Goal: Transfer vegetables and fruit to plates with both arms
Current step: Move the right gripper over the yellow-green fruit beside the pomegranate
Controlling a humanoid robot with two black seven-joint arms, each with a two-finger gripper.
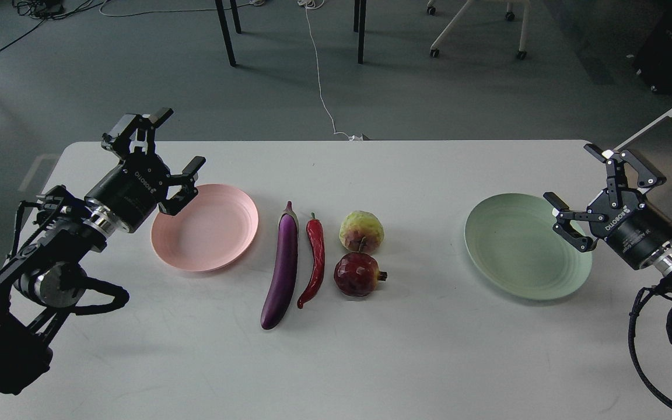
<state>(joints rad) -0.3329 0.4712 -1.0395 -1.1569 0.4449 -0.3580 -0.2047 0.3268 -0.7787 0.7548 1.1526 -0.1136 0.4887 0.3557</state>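
Observation:
A purple eggplant (281, 268) and a red chili pepper (314, 262) lie side by side at the table's middle. Just right of them sit a yellow-green fruit (361, 231) and, nearer me, a dark red pomegranate (359, 274). An empty pink plate (205, 227) lies to the left, an empty mint green plate (527, 246) to the right. My left gripper (174, 149) hovers open above the pink plate's left edge, holding nothing. Over the green plate's right edge, my right gripper (578, 184) is also open and empty.
The white table (336, 361) has bare surface in front of the produce. Beyond its far edge are chair legs, a white cable (319, 76) on the grey floor and a rolling chair base (476, 29).

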